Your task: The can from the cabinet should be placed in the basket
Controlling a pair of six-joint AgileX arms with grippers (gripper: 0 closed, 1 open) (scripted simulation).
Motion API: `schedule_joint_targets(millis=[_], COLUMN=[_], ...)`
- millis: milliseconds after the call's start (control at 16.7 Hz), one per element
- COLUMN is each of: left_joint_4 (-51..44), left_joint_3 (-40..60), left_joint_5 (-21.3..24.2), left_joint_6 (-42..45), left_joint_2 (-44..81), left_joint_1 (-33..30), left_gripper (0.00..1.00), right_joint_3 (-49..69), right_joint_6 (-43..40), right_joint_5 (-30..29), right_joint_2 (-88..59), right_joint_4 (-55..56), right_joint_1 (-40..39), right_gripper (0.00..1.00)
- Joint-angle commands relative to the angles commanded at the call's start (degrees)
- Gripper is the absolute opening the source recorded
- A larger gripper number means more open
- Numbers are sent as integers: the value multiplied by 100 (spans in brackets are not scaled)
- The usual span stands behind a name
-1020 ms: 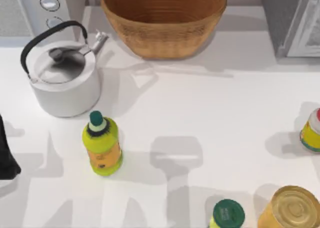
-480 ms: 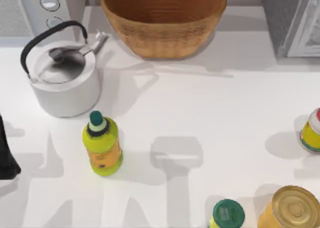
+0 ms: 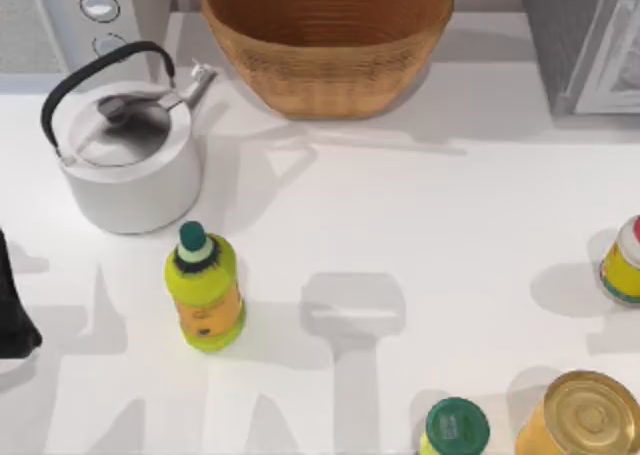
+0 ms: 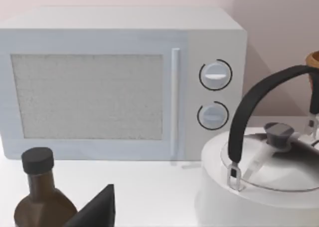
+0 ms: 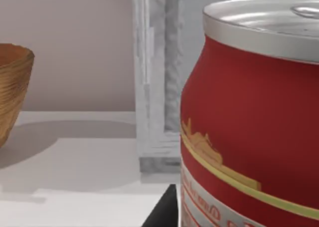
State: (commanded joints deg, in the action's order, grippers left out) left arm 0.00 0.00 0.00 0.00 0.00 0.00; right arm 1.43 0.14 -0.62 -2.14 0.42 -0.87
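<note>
Can [image 5: 249,122] looms upright right before the right hand, whose grip I cannot tell.

A smooth white tabletop [image 3: 470,235] fills the scene from above, evenly lit, with soft grey shadows falling across it; a plain pale pinkish-beige wall [image 4: 279,42] rises behind the table's far edge, meeting a second wall plane at a corner [image 4: 234,2]; the same matte wall [image 5: 70,47] stands behind the far right side of the table; a boxy white microwave oven with two round knobs [image 4: 124,82] sits against the wall at the table's far left
</note>
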Motion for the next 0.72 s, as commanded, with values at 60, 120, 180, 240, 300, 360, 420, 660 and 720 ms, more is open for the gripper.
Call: schedule_joint_targets(millis=[60, 120, 180, 240, 300, 360, 420, 660, 720], left_joint_4=[0, 0, 0, 0, 0, 0, 0, 0, 0], left_joint_3=[0, 0, 0, 0, 0, 0, 0, 0, 0], left_joint_5=[0, 0, 0, 0, 0, 0, 0, 0, 0], left_joint_6=[0, 0, 0, 0, 0, 0, 0, 0, 0], left_joint_2=[0, 0, 0, 0, 0, 0, 0, 0, 0], left_joint_1=[0, 0, 0, 0, 0, 0, 0, 0, 0], left_gripper=[100, 100, 100, 100, 100, 100, 100, 100, 100], right_joint_3=[175, 406, 686, 1011, 1377, 1778, 2210, 4146, 4661], right_joint_6=[4, 9, 13, 18, 23, 28, 32, 48, 51], right_joint_5=[-59, -138, -235, -350, -480, -623, -778, -1475, -1661], right_joint_2=[-178, -417, -717, -1077, -1496, -1970, -2492, -4915, -5572], right_joint_4=[54, 121, 197, 282, 373, 470, 572, 1013, 1129], right_joint_1=[-67, -151, -251, -365, -491, -628, -773, -1421, -1593], right_gripper=[0, 0, 0, 0, 0, 0, 0, 0, 0])
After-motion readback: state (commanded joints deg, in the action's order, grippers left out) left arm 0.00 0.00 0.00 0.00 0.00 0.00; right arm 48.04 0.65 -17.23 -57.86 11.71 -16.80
